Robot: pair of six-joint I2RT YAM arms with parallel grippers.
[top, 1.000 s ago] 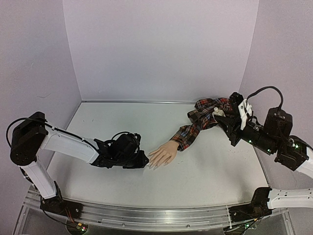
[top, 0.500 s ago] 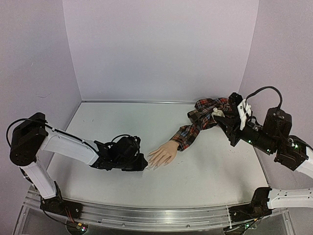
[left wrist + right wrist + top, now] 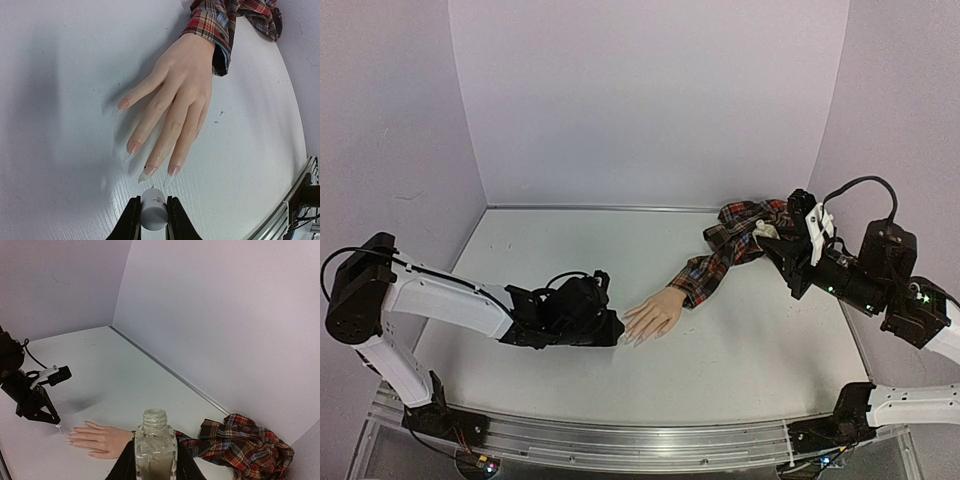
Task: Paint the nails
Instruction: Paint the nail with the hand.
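The mannequin hand (image 3: 655, 313) lies palm down on the table, with a red plaid sleeve (image 3: 730, 250) trailing back right. Its long, pale pointed nails (image 3: 148, 173) show in the left wrist view. My left gripper (image 3: 152, 201) is shut on a white cap (image 3: 153, 214). The cap's small brush tip sits just short of the middle nails, one of which looks streaked. In the top view this gripper (image 3: 612, 330) is at the fingertips. My right gripper (image 3: 155, 467) is shut on a clear bottle (image 3: 155, 447) with an open neck. It holds the bottle above the sleeve (image 3: 240, 445), at the back right.
White walls close the table (image 3: 570, 250) at the back and both sides. A metal rail (image 3: 620, 445) runs along the near edge. The bunched end of the sleeve lies under my right gripper (image 3: 775, 240).
My left arm's rear links have sunk a little lower and leftwards. Its gripper stays at the fingertips. The right arm and bottle have not moved.
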